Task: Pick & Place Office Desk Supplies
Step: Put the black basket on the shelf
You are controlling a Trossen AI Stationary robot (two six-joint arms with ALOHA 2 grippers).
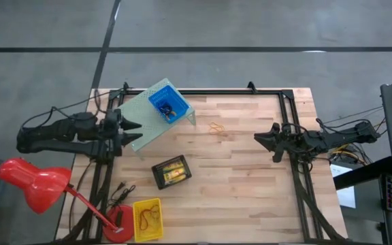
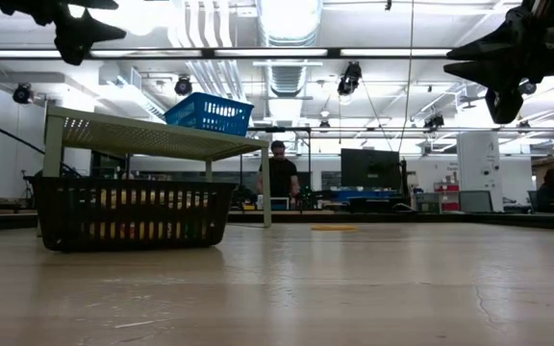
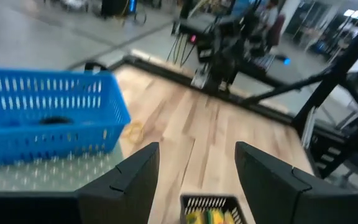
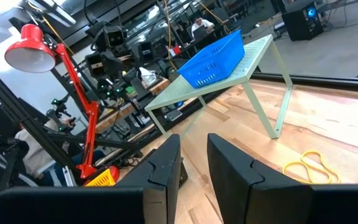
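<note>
Nearest the low camera stood the black bin (image 2: 133,212), with yellow-gold pieces (image 1: 173,172) lying inside it on the wooden counter (image 1: 250,184). Behind it rose the pale green riser (image 1: 141,116), and on its top sat the blue bin (image 1: 168,103), holding some small items we could not make out.

The rubber bands (image 1: 217,128) lay loose on the bare counter, just past the riser's leg and between the two arms. More thin bands seemed to lie in the yellow bin (image 1: 147,219) near the red lamp (image 1: 33,182).

Our left hand (image 1: 133,133) hung high at the riser's edge with its fingers spread wide and nothing between them. Our right hand (image 1: 258,138) hovered above the counter, well apart from the bands, pointing toward them; its fingers (image 4: 160,174) stood fairly close together with a narrow gap, gripping nothing.

We judged the step in hand to be the left hand's reach toward the black bin. To do it well, the left hand would need its fingers kept parted while descending, then brought down to the bin. A slow approach would suit, keeping clear of the riser's leg.
</note>
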